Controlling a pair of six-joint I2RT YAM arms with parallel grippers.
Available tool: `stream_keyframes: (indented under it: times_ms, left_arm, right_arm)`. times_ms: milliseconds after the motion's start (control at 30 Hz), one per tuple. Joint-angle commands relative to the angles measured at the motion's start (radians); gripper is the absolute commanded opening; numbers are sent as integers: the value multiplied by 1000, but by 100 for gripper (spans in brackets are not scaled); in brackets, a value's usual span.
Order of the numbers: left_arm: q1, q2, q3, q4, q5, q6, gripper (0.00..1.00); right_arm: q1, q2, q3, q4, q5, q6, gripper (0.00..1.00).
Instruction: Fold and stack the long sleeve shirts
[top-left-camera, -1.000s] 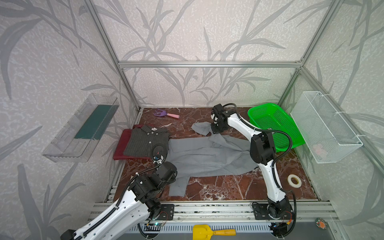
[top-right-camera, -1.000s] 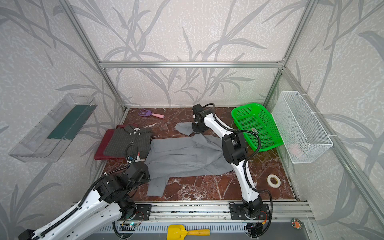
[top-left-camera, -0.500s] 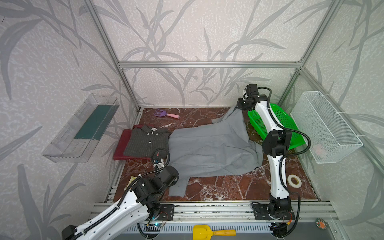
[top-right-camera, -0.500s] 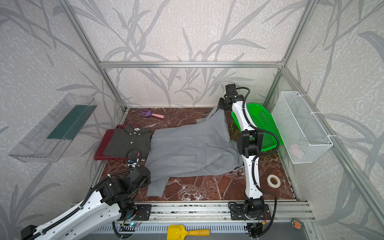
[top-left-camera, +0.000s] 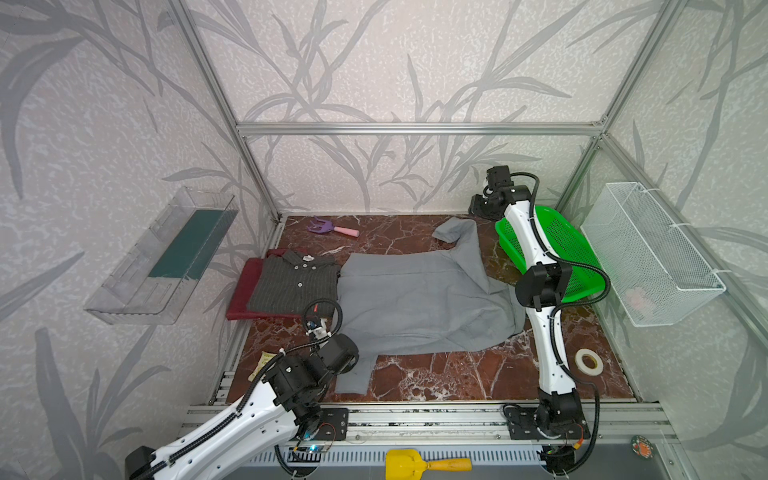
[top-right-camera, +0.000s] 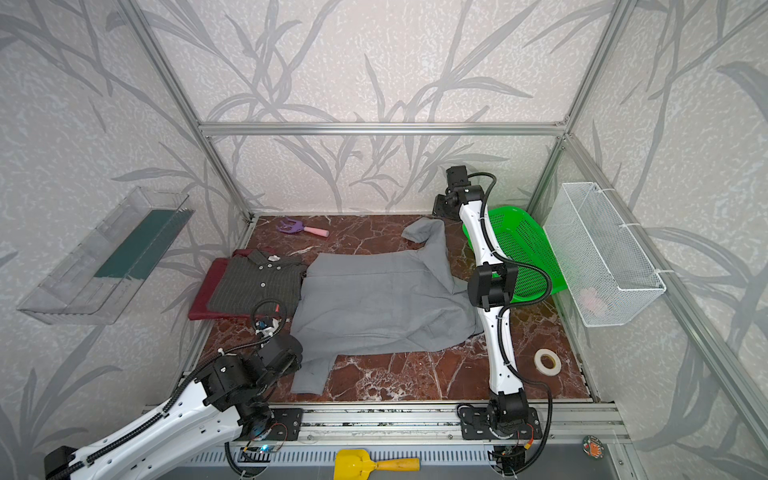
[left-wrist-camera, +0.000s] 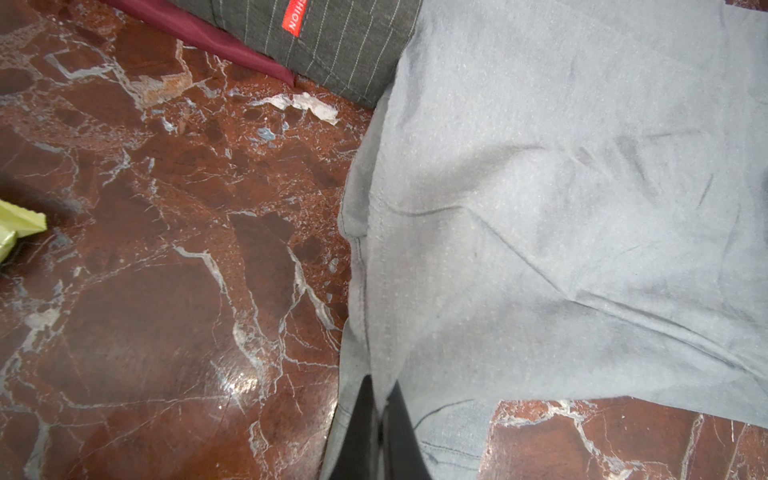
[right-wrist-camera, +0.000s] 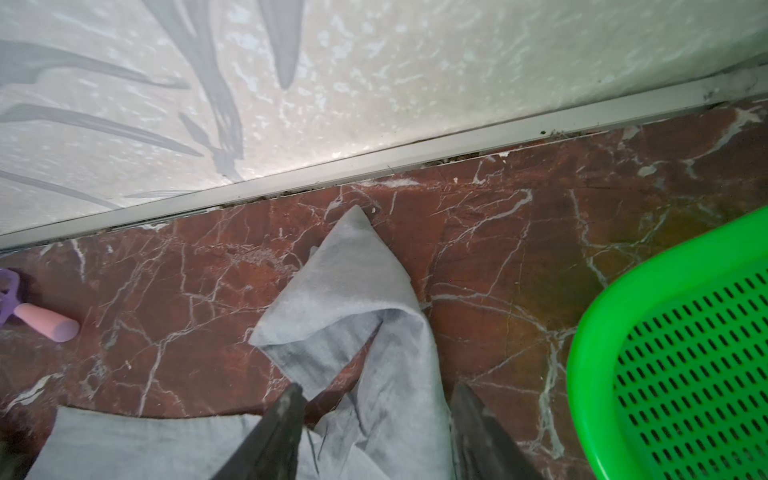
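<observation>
The light grey shirt (top-left-camera: 419, 299) (top-right-camera: 382, 299) lies spread on the marble floor, one sleeve (top-left-camera: 457, 232) stretched toward the back wall. At the left, the dark grey pinstriped shirt (top-left-camera: 295, 282) lies folded on the folded maroon shirt (top-left-camera: 243, 295). My left gripper (left-wrist-camera: 382, 415) is shut on the light grey shirt's edge at its front left; in both top views the wrist hides the fingers. My right gripper (top-left-camera: 478, 206) (right-wrist-camera: 378, 399) hangs open near the back wall, above the sleeve (right-wrist-camera: 353, 291), which lies loose on the floor.
A green mesh basket (top-left-camera: 557, 249) sits right behind the right arm. A white wire basket (top-left-camera: 652, 253) hangs on the right wall, a clear shelf (top-left-camera: 166, 253) on the left wall. On the floor are a tape roll (top-left-camera: 589, 361), a purple-pink toy rake (top-left-camera: 332, 227) and a yellowish scrap (top-left-camera: 259, 365).
My right gripper carried the grey sleeve from the back middle up toward the back right corner, then opened; the sleeve dropped to the floor. The left gripper stayed shut on the shirt.
</observation>
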Motion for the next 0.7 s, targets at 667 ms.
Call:
stream_keyframes:
  times_ms: [667]
  left_arm:
    - [257,120,185,280,-7,409,0]
  right_arm:
    - [789,-1344,-1807,823,-86,131,63]
